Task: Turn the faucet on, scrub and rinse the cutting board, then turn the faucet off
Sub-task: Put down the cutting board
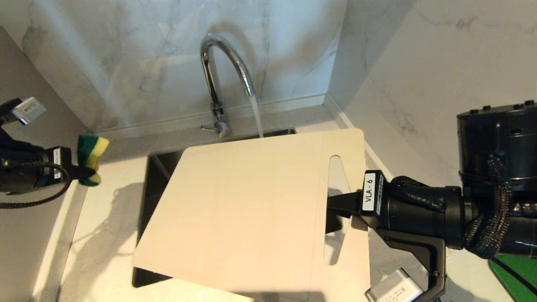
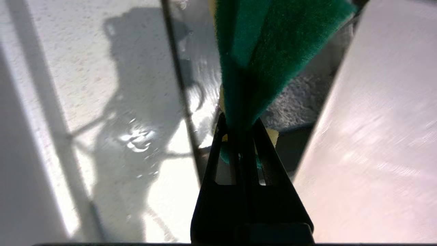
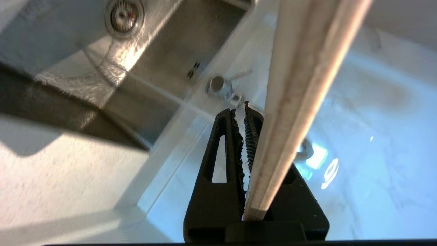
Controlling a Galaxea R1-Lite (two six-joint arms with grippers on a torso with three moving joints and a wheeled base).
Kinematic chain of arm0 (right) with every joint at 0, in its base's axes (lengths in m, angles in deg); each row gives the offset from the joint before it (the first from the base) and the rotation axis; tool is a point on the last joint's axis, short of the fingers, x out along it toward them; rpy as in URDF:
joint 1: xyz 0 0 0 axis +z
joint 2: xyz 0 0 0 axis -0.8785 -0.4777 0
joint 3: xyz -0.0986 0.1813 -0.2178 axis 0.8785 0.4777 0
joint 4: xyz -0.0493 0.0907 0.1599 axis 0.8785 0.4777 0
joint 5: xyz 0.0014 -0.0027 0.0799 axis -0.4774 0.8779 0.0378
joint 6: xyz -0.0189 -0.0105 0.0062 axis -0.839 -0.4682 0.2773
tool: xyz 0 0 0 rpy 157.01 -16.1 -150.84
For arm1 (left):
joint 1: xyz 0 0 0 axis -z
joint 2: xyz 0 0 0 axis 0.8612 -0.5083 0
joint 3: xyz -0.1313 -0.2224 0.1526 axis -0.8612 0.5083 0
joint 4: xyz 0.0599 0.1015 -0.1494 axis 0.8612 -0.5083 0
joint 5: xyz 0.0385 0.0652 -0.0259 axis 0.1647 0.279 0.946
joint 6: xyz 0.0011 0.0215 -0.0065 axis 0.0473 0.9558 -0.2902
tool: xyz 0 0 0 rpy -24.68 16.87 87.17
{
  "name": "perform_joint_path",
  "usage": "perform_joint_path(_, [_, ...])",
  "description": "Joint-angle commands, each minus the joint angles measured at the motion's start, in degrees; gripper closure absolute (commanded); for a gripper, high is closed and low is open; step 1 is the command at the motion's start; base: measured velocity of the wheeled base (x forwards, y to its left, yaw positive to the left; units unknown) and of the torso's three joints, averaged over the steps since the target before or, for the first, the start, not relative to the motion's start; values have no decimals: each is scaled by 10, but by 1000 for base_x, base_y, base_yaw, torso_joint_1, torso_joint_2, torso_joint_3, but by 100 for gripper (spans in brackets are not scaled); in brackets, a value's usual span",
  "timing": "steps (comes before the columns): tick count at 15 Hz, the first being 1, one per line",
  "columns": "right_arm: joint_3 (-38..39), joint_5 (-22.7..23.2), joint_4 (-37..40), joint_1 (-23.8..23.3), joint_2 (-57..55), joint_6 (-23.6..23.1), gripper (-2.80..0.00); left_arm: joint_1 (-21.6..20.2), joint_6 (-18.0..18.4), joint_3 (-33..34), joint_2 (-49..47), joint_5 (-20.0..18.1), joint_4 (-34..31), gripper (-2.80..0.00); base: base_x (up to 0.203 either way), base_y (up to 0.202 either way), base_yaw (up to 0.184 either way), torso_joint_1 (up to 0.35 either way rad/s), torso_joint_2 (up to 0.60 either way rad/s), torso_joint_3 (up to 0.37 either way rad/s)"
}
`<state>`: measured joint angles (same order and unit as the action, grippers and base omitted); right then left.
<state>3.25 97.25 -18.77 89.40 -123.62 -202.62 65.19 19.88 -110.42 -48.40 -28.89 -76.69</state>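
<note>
Water runs from the chrome faucet (image 1: 218,79) into the sink (image 1: 156,176). Tilted over the sink is the pale cutting board (image 1: 251,205), its far edge just under the stream. My right gripper (image 1: 334,206) is shut on the board at the handle slot. In the right wrist view the board's edge (image 3: 300,95) crosses my right gripper (image 3: 241,110). My left gripper (image 1: 89,172) hangs over the counter left of the sink, apart from the board, and is shut on a green-and-yellow sponge (image 1: 91,151). The sponge (image 2: 269,48) fans out past my left gripper (image 2: 240,119), with the board (image 2: 375,143) beside it.
The marble walls meet in a corner behind and to the right of the sink. A wet patch (image 2: 136,140) lies on the pale counter (image 1: 105,235). The sink drain (image 3: 124,15) shows below the board. A green object (image 1: 516,272) sits at the near right.
</note>
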Motion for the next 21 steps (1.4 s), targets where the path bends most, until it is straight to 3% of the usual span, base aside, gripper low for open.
perform_joint_path(1, [1,-4,0,0,27,2,0,-16,29,42,42,6,0,0,0,0,0,0,0,0])
perform_joint_path(8, [34,-59,2,0,120,39,0,-32,60,93,61,20,-2,0,0,0,0,0,0,0])
perform_joint_path(11, [68,-103,1,0,154,83,0,-33,67,94,58,26,-3,0,0,0,0,0,0,0])
perform_joint_path(16, [81,-118,-4,-2,162,139,0,-39,61,97,20,25,-3,0,0,0,0,0,0,0])
perform_joint_path(21, [141,-152,-105,-2,181,202,0,-60,60,99,-11,20,2,0,0,0,0,0,0,0])
